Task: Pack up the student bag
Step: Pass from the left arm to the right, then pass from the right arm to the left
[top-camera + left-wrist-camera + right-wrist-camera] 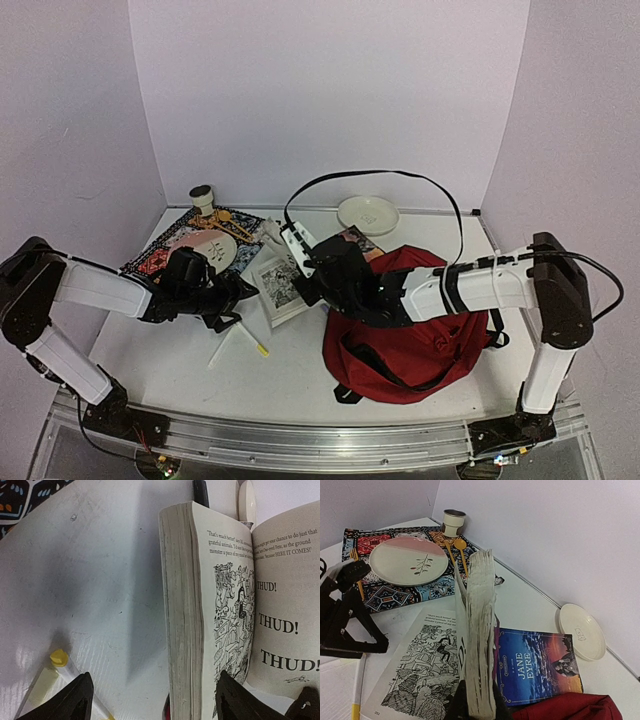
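"Student bag [415, 335]: where does it lie from what I'm holding?"

"On the right half of the table [170, 365], slumped under my right arm [470, 285] and close to that arm's base. The open book [280, 287] sits just left of it, near the table's middle."

"Who has the book?"

"My right gripper [477, 707] is clamped on a thick wad of its pages, which stand on edge. My left gripper [155, 680] has its jaws spread wide to the left of the book, short of it. Neither finger touches paper."

"So which way should the book travel?"

"Rightward and toward me, I'd judge, since the right arm is by far the nearer. The book's spine runs roughly front to back, so it would go in sideways unless I turn it. I can't make out the bag's mouth from above, and that's my worry."
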`<state>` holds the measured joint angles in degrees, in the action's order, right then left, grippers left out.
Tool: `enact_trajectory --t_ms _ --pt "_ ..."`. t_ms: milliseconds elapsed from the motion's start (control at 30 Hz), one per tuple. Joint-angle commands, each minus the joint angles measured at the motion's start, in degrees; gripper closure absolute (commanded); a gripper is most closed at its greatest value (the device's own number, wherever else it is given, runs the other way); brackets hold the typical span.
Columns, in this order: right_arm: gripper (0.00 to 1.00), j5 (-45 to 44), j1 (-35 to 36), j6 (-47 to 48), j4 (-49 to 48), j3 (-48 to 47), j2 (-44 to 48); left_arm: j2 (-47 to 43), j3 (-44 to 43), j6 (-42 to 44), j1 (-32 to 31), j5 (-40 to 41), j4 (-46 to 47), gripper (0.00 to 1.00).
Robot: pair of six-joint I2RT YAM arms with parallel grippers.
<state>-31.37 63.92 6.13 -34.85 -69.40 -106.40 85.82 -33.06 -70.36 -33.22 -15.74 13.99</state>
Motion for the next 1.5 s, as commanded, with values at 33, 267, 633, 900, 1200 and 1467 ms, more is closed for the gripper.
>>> enact_trajectory --t_ms 33,267,633,900,1200,1467 --pt "1.00 -2.59 -0.02 -4.12 -3.57 -3.53 4.99 0.87 -2.33 -2.75 -0.87 -1.97 8.50 0.10" --pt "1.00 -1.56 0.00 -8.36 -3.39 -3.31 6.59 3.97 -1.65 -6.42 -1.63 -3.35 14.33 0.09" --pt "1.00 -1.30 0.00 -10.10 -3.12 -3.59 10.15 6.00 -1.15 -9.37 -2.94 -3.07 18.84 0.09" --pt "1.00 -0.41 0.00 -12.14 -3.13 -2.75 11.91 7.69 -1.16 -13.00 -3.87 -4.29 26.38 0.12" --pt "1.00 1.07 -0.02 -12.54 -2.97 -1.92 13.23 7.07 -1.41 -14.68 -5.16 -4.68 33.23 0.26" --pt "1.00 8.51 0.00 -8.24 -0.70 -0.14 14.40 3.73 0.63 -13.92 -5.19 -3.48 38.27 0.60"
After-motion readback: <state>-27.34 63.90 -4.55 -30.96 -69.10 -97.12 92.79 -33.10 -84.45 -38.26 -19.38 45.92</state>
